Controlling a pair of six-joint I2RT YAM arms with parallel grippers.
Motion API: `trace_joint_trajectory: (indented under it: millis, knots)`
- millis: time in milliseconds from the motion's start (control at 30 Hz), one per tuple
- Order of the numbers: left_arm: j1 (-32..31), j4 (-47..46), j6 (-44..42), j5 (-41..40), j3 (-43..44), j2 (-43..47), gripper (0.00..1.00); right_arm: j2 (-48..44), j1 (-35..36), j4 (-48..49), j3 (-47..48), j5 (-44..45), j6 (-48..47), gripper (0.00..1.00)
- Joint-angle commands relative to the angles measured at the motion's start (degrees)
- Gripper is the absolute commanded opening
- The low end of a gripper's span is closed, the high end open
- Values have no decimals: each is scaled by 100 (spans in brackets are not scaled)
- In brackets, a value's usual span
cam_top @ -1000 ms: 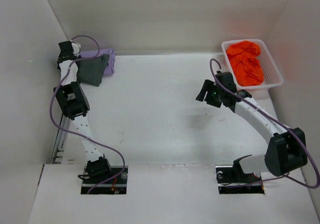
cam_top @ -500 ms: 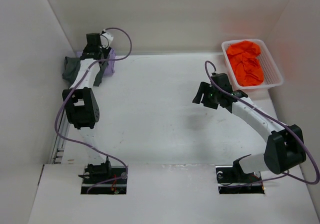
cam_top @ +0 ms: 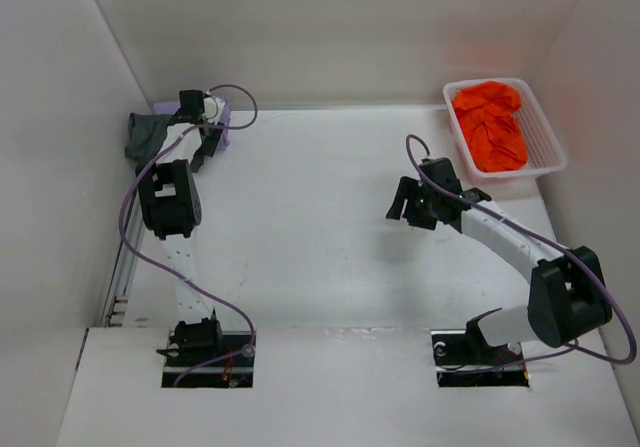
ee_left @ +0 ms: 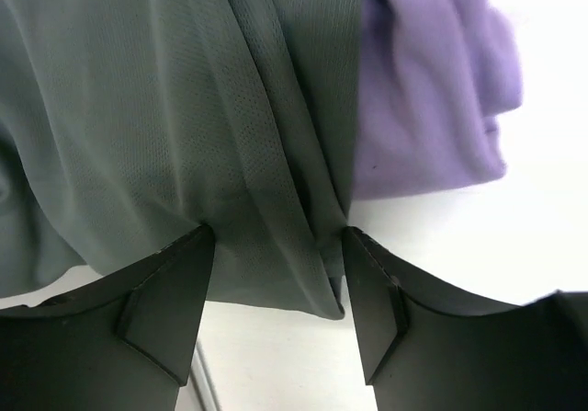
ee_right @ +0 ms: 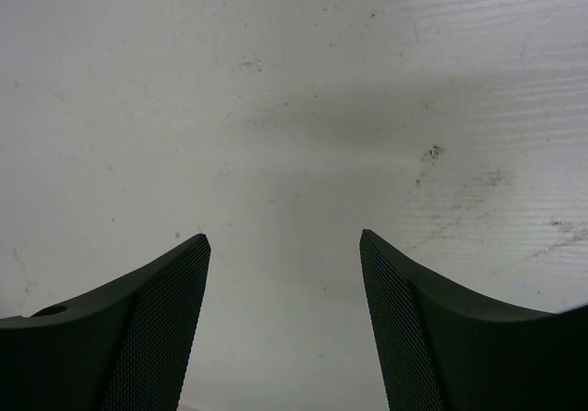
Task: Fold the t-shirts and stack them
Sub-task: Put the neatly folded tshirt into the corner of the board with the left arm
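Left hand (ee_left: 276, 245) is down on the grey shirt (ee_left: 138, 108) at the far-left corner of the bench (cam_top: 320, 227). Its fingers sit apart with a ridge of grey cloth between them; can't tell if it's pinched or loose. Grey lies rumpled, half over the purple shirt (ee_left: 432, 89), spilling off its left side. Right hand (ee_right: 285, 273) is spread, empty, over bare bench mid-right. Orange shirt (cam_top: 490, 122) is crumpled in the basket (cam_top: 555, 152), far right.

Step looks like squaring grey onto purple. To do it well, grab one layer edge rather than the bunch, pull it flat and line it up with purple's edges. Drag low so purple stays put.
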State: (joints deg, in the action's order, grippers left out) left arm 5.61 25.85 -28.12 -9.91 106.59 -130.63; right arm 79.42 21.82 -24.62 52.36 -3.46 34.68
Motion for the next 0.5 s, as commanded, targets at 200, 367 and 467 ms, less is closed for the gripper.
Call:
trace_joint_trajectory:
  millis: [200, 367, 467]
  knots:
    - [191, 395, 922, 947, 785, -314, 56, 3, -34, 362, -226, -75, -49, 71]
    - [200, 491, 870, 746, 811, -481, 52, 56, -34, 362, -156, -75, -75, 71]
    - [217, 544, 826, 552, 811, -551, 43, 65, -51, 362, -129, -84, -84, 71]
